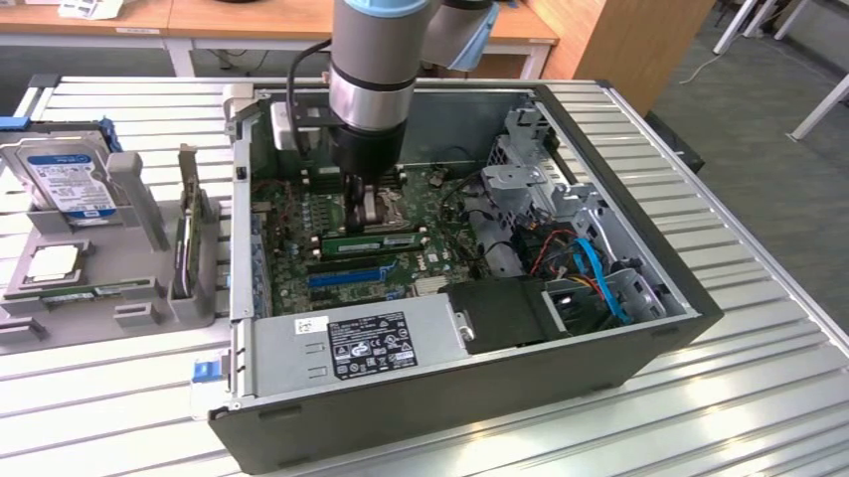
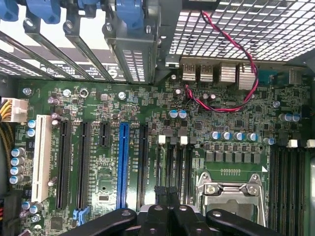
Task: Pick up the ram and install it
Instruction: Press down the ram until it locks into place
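Jaws shut, with nothing between them that I can make out — my gripper [image 1: 369,207] hangs low inside the open computer case [image 1: 663,328], just over the motherboard [image 2: 147,147] near the processor socket [image 2: 231,191]. One ram stick [image 1: 373,241] lies flat across the board in the exterior view, apparently seated already in a slot. So I judge the install step is at or near its end — the next move calls for a check that the stick sits level and fully down, both ends latched.
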Robot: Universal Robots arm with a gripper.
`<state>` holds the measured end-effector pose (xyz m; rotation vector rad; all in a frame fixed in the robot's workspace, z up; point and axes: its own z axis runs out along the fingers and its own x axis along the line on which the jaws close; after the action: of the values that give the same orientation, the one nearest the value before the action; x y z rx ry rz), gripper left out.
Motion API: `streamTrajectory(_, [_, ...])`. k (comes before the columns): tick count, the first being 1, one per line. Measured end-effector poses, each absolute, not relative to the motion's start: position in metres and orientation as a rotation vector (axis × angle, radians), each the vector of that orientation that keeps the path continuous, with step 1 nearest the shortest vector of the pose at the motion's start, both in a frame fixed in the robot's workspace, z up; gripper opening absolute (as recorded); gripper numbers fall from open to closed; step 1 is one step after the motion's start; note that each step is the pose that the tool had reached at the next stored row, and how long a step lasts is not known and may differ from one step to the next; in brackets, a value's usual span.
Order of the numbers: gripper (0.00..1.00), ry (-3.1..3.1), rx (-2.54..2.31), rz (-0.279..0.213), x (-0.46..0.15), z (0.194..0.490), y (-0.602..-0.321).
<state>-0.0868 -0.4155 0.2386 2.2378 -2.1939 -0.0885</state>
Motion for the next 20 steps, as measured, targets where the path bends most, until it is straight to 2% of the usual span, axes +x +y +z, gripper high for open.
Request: streamTrajectory(20, [0.10, -2.194, 2.238, -0.088, -0.0868, 0.2301, -0.4158])
